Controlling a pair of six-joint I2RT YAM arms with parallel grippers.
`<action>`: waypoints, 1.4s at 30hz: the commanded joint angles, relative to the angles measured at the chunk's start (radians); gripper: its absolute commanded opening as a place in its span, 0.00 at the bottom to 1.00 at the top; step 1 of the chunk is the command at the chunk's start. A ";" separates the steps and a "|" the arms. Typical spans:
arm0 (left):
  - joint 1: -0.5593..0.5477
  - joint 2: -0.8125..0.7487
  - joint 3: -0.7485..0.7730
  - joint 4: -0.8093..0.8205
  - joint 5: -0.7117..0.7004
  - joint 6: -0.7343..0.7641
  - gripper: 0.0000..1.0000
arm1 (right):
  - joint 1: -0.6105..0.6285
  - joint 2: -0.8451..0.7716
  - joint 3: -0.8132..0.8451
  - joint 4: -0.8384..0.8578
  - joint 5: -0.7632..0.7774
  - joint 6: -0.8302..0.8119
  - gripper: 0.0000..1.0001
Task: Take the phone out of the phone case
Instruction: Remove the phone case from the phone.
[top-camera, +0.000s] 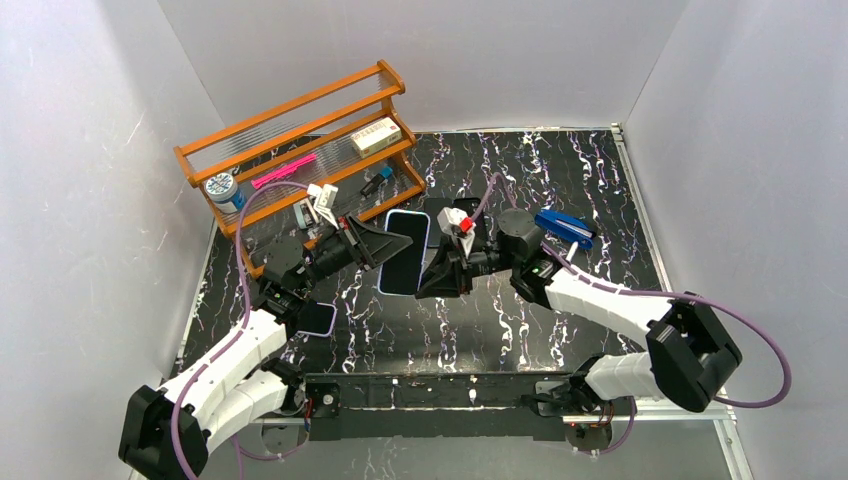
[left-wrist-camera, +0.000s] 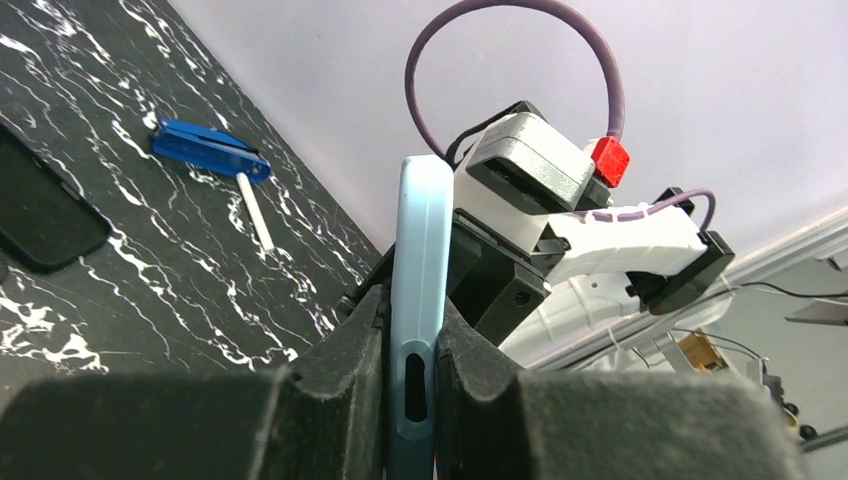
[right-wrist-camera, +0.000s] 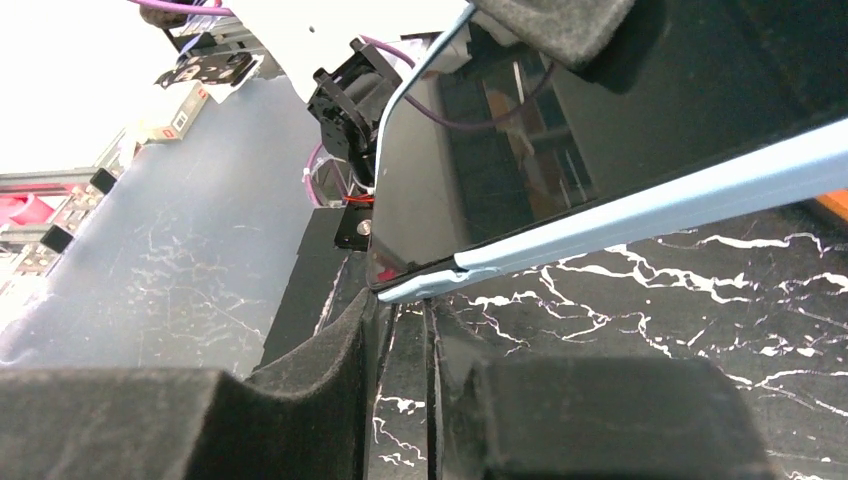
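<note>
The phone (top-camera: 403, 252), black-screened in a light blue case, is held on edge above the table's middle. My left gripper (top-camera: 385, 243) is shut on the case's side; in the left wrist view the case edge (left-wrist-camera: 420, 250) stands clamped between my fingers, gripper (left-wrist-camera: 412, 345). My right gripper (top-camera: 432, 283) is at the phone's near lower corner. In the right wrist view the fingers, gripper (right-wrist-camera: 405, 320), stand a narrow gap apart with table showing between them. The case corner (right-wrist-camera: 425, 287) lies just beyond the tips, and the screen (right-wrist-camera: 480, 170) rises above.
A wooden rack (top-camera: 300, 130) with small items stands at the back left. A blue stapler (top-camera: 565, 228) lies behind the right arm, also in the left wrist view (left-wrist-camera: 210, 150) beside a white stick (left-wrist-camera: 258, 212). Another phone (top-camera: 318, 318) lies under the left arm. A dark slab (left-wrist-camera: 40, 215) lies on the table.
</note>
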 joint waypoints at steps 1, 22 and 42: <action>-0.044 -0.022 -0.003 0.081 0.069 -0.102 0.00 | -0.013 0.058 0.136 -0.034 0.299 -0.057 0.16; -0.053 -0.016 -0.037 0.138 -0.074 -0.107 0.00 | -0.127 0.137 0.124 0.047 0.448 -0.026 0.23; -0.052 0.006 -0.155 0.213 -0.594 -0.131 0.00 | 0.026 0.036 -0.298 0.672 0.620 0.730 0.68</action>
